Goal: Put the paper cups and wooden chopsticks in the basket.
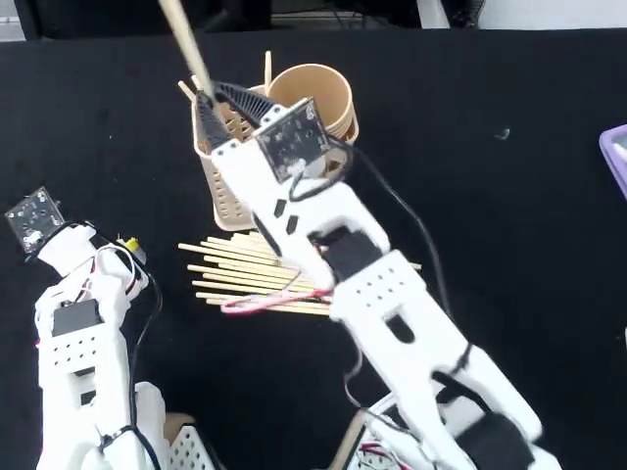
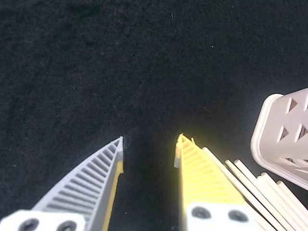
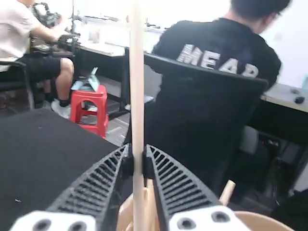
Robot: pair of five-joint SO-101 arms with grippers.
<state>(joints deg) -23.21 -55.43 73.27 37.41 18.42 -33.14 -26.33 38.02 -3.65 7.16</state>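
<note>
Ribbed right end effector [image 3: 138, 149] pinches a slim, seemingly wooden chopstick [image 3: 137, 72].

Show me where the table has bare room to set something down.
Bare black cloth: right of the basket out to the purple object, and ahead of the left hand. Crowded around the chopstick pile beside the basket.

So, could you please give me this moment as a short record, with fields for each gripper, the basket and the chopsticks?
Right gripper: shut on one chopstick, raised above the edge of the basket
Left gripper: open and empty, above the table beside the loose chopsticks
Basket contents: a paper cup and a few chopsticks
Left to do: the loose chopsticks lie in a pile on the table in front of the basket
</note>
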